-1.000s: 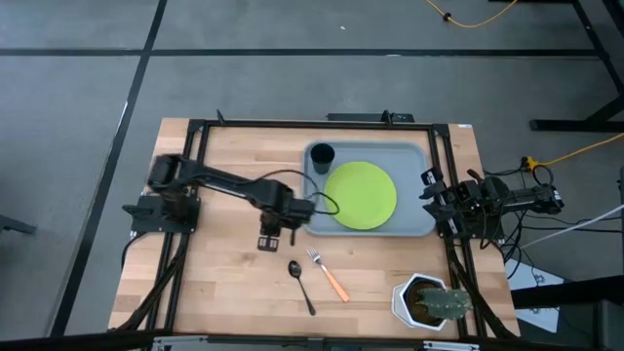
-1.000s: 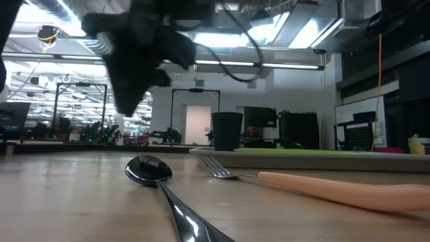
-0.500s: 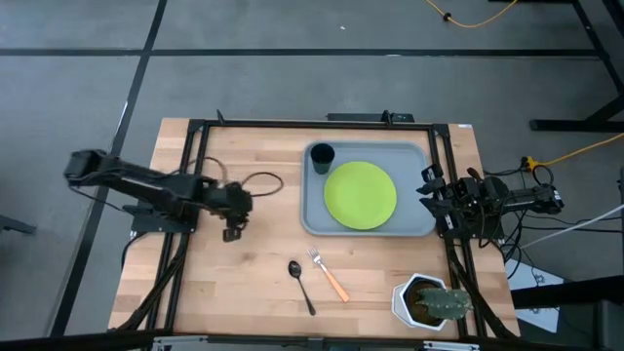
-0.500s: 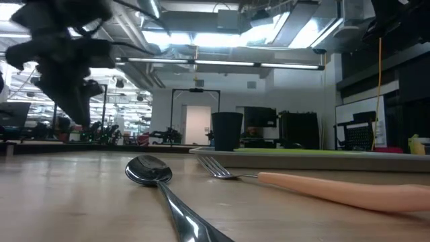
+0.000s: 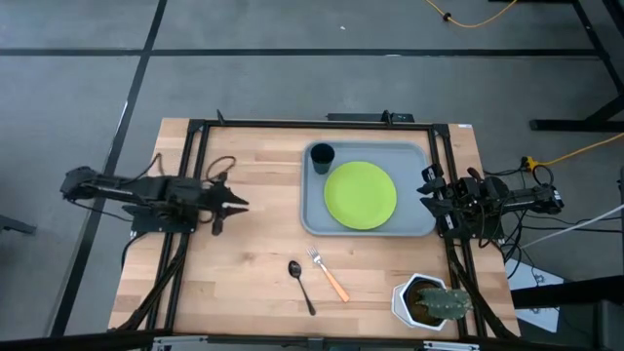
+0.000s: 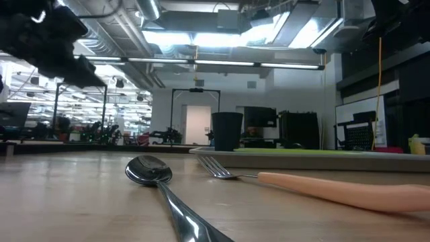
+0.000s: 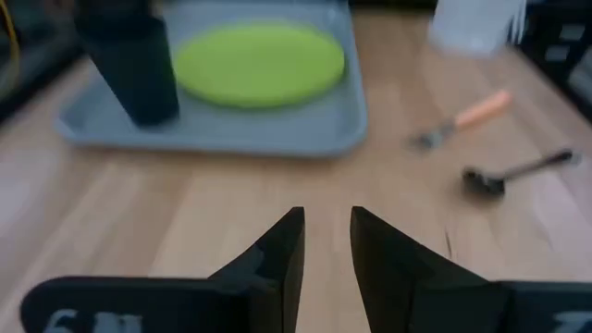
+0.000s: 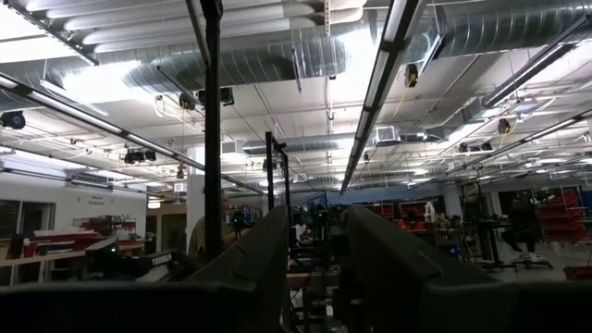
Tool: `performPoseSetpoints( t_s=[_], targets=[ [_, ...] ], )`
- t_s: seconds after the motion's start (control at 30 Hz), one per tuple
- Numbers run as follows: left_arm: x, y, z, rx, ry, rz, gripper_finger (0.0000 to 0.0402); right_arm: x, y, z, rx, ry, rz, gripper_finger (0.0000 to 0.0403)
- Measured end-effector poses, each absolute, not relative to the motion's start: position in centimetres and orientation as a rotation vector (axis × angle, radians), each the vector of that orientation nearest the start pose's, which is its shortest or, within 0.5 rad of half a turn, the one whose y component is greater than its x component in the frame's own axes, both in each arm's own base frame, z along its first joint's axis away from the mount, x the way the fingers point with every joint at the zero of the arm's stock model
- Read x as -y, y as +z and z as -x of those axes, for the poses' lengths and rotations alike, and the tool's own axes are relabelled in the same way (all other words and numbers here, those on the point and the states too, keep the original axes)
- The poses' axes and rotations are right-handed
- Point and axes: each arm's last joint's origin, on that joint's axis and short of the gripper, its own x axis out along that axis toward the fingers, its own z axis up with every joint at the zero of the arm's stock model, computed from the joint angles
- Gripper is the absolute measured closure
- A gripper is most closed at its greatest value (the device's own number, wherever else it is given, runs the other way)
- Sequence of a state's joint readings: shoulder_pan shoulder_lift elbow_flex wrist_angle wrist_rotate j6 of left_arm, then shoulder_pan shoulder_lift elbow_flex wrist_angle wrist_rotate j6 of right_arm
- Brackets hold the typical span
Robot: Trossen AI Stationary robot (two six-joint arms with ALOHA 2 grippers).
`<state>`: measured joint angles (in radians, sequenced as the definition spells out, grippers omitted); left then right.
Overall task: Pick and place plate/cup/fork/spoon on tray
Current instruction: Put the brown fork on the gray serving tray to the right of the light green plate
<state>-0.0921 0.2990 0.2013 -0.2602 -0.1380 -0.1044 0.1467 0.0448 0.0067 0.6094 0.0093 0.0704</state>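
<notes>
Over on the left side of the table (image 5: 244, 263), the left tool (image 5: 241, 204) hangs above bare wood near the table's left edge, pointing toward the tray — its fingers sit narrow with just a slim gap between them, holding nothing. Next along, toward the front of the table, the spoon (image 5: 301, 284) lies flat with its bowl pointing away from the front edge, and the fork (image 5: 330, 275) lies just beside it on the right, orange handle angled toward the front-right. Neither touches the tray.

Behind those two sits the tray (image 5: 314, 216), and it already carries the cup (image 5: 322, 154) upright in its back-left corner plus the plate (image 5: 360, 195) lying flat in the middle, just beside the cup. A white pot with a cactus (image 5: 431, 301) stands at the front-right corner of the table.

Far right, the right tool (image 5: 427, 196) is parked at the table's right edge next to the tray — fingers narrow, nearly together, empty.
</notes>
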Motion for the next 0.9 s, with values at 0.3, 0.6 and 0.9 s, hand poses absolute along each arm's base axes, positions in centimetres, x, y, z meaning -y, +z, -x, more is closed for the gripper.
performPoseSetpoints(
  t_s=[0.3,0.6,0.9],
  targets=[
    [0.4,17.3,-9.1,-0.117,0.054,0.087,0.0319,-1.2,21.8,-8.4,0.564,0.154,-0.113,0.0283],
    [0.6,16.9,-9.7,0.033,0.016,0.044,0.0319,-1.2,21.8,-8.4,0.565,0.148,-0.089,0.0283],
    [0.8,16.6,-9.8,0.002,-0.064,0.019,0.0319,-1.2,21.7,-8.5,0.554,0.148,-0.085,0.0283]
  ],
)
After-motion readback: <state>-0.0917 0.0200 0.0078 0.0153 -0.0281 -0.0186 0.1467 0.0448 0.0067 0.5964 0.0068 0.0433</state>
